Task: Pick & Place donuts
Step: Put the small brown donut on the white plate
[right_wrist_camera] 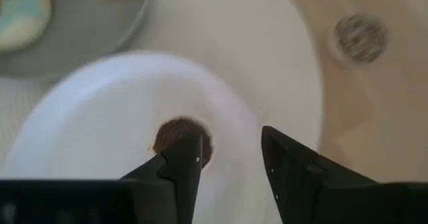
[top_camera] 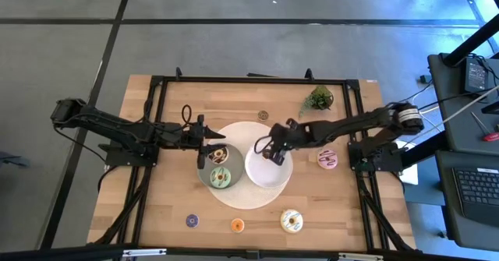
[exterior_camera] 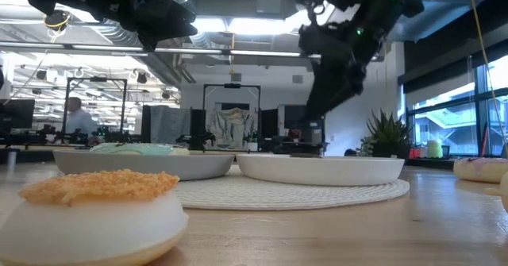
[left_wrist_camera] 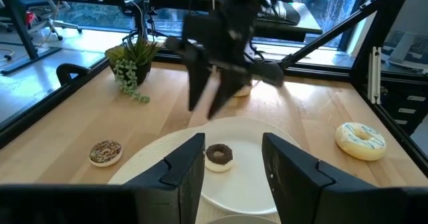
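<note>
A small brown donut (left_wrist_camera: 219, 156) lies flat on the white plate (top_camera: 274, 179). My right gripper (right_wrist_camera: 231, 140) hovers open above it, and the donut (right_wrist_camera: 179, 136) shows just past one fingertip. My left gripper (left_wrist_camera: 233, 147) is open too and hangs over the grey plate (top_camera: 204, 177), pointing toward the white plate. On the grey plate lie a green-iced donut (top_camera: 221, 177) and a second donut (top_camera: 218, 153). Resting on the table are a pink donut (top_camera: 327, 160), a cream donut (top_camera: 291, 220), an orange mini (top_camera: 238, 225), a purple mini (top_camera: 192, 220) and a sprinkled brown mini (top_camera: 263, 115).
Both plates sit on a round pale mat (top_camera: 234, 195) at the table's middle. A small green plant (top_camera: 317, 99) stands near the far right corner. Black frame rails (top_camera: 249, 80) run along the table's edges. Bare wood lies at the near left and around the loose donuts.
</note>
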Robot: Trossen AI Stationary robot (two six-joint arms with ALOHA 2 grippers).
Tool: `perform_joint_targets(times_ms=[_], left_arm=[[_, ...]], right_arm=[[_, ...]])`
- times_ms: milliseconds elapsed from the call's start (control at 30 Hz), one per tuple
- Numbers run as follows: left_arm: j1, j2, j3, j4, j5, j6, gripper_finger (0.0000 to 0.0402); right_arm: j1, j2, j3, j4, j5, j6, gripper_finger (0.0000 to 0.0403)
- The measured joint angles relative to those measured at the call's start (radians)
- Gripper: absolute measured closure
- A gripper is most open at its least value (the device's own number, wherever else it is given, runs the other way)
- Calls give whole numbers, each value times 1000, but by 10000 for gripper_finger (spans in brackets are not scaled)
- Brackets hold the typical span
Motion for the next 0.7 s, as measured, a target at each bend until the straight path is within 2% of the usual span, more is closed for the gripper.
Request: perform_joint_targets(times_ms=[200,400,700], left_arm=[[0,0,0,0,0,0,252],[0,0,0,-1,0,0,255],[0,0,0,-5,-1,0,252]], right_arm=[[-131,-44,1,43,40,-56,246],[-286,16,0,184,-121,-158,246],[-403,139,0,280,-167,-195,246]])
